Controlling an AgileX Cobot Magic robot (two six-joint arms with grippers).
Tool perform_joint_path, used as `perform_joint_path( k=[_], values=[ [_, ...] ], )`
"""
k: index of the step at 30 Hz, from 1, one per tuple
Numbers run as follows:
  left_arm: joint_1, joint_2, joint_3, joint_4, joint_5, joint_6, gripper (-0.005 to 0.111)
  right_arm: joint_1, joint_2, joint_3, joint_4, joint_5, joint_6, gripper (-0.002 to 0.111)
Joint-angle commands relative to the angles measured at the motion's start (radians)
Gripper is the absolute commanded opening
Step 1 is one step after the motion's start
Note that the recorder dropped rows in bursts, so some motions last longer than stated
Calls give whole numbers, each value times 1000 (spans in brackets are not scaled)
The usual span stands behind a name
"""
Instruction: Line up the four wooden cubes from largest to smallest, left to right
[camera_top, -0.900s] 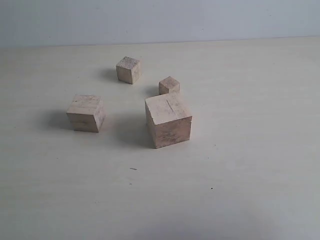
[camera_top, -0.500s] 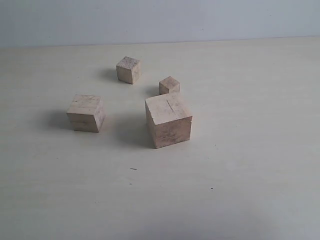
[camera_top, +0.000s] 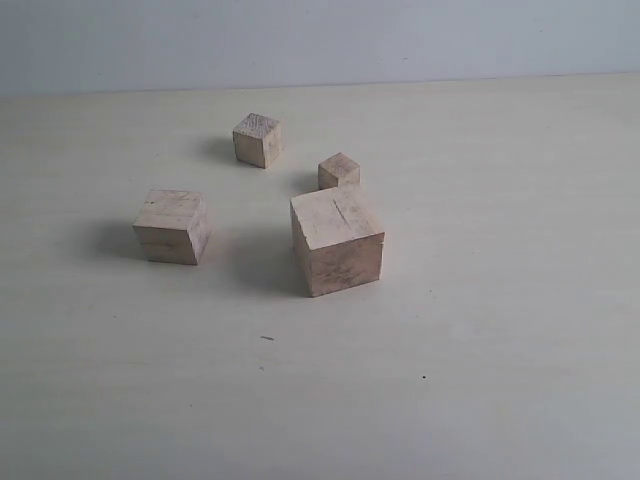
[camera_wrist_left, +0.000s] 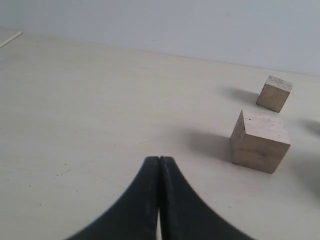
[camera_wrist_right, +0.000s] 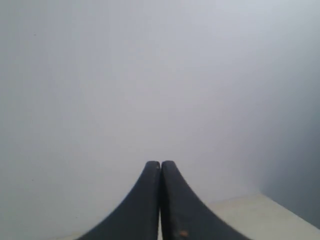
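Nothing has shifted since the earlier frames: all four wooden cubes sit where they were on the table.

The left gripper is clenched, its dark fingers pressed flat together with nothing between them; their bases are cut off by the picture's edge. The right gripper is clenched and empty too, facing a blank grey wall with only a sliver of tabletop showing.

Near the left gripper stands the second-largest cube, with the third cube beyond it.

In the exterior view the largest cube, a dark crack line on its top, stands near the middle. The smallest cube is just behind it, its base partly hidden, so I cannot tell whether they touch. The second-largest lies well to the left, the third at the back.
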Motion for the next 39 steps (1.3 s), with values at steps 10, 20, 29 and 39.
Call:
perform_joint_path(
  k=[10, 20, 29, 39],
  values=[
    [-8, -7, 3, 3, -11, 4, 0, -7, 93, -293, -7, 223, 125, 0],
    [-8, -7, 3, 3, -11, 4, 0, 29, 552, -805, 495, 834, -456, 0],
    [-8, -7, 3, 3, -11, 4, 0, 221, 1015, -933, 721, 1283, -625, 0],
    [-8, -7, 3, 3, -11, 4, 0, 301, 1354, -933, 735, 1363, -609, 0]
  ],
)
